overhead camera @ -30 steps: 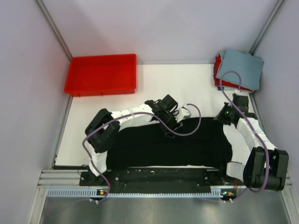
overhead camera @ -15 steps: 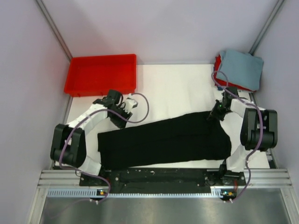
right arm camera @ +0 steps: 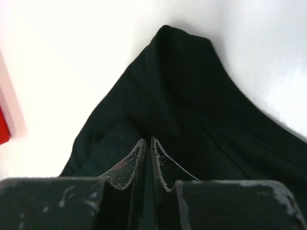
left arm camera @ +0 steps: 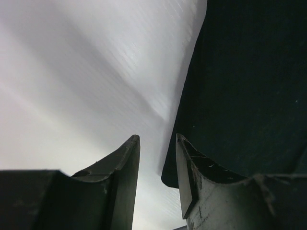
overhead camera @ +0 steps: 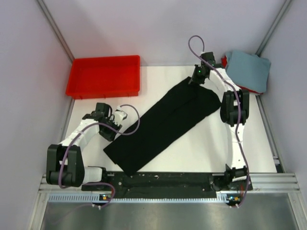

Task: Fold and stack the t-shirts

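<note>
The black t-shirt [overhead camera: 163, 124], folded into a long strip, lies slanted on the white table from near left to far right. My right gripper [overhead camera: 193, 80] is at its far right end. In the right wrist view its jaws [right arm camera: 148, 140] stand almost together on the black cloth [right arm camera: 201, 96]. My left gripper [overhead camera: 109, 128] hovers open just left of the strip's near end. Nothing is between its fingers [left arm camera: 156, 139], and the shirt's edge [left arm camera: 249, 86] runs beside the right one. A folded grey-blue t-shirt [overhead camera: 248, 69] rests on a red one [overhead camera: 224, 63] at the far right corner.
A red plastic tray [overhead camera: 104, 76] stands at the far left of the table. Grey walls close in the left, back and right sides. The right arm's cable loops above its wrist near the back wall.
The right gripper has pulled the shirt's right end from the near right to the far right, leaving the strip slanted. The left gripper has moved left off the shirt and narrowed.
</note>
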